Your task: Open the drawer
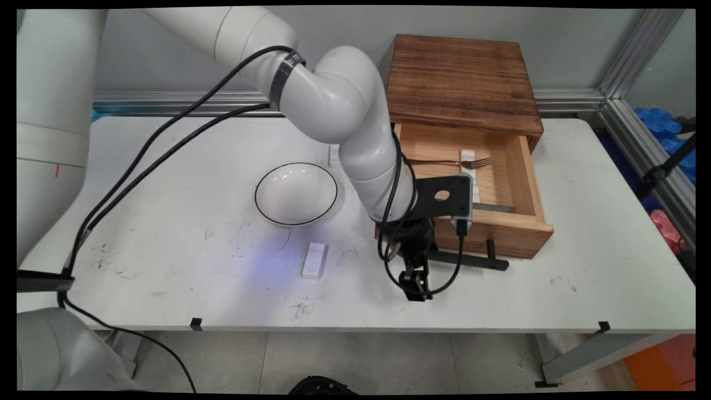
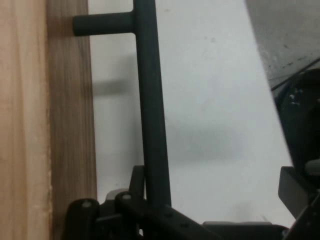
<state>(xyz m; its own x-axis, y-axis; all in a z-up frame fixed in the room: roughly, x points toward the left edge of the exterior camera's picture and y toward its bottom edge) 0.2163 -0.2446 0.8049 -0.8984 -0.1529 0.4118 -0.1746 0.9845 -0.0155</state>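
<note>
My gripper [image 1: 416,288] points down at the table just in front of the open wooden drawer [image 1: 500,230], at the left end of its black bar handle [image 1: 469,260]. In the hand view the handle [image 2: 151,100] runs up the picture beside the drawer front [image 2: 50,125] and passes between the fingers, close against the left one [image 2: 136,180]. The right finger [image 2: 297,187] stands far off, so the gripper [image 2: 215,177] is open and holds nothing. A fork [image 1: 464,163] and a white piece [image 1: 467,155] lie inside the drawer.
The drawer belongs to a dark wooden box [image 1: 464,83] at the back of the table. A white bowl with a black rim [image 1: 296,193] stands left of the arm. A small white block [image 1: 314,260] lies in front of the bowl. Black cables hang from the arm.
</note>
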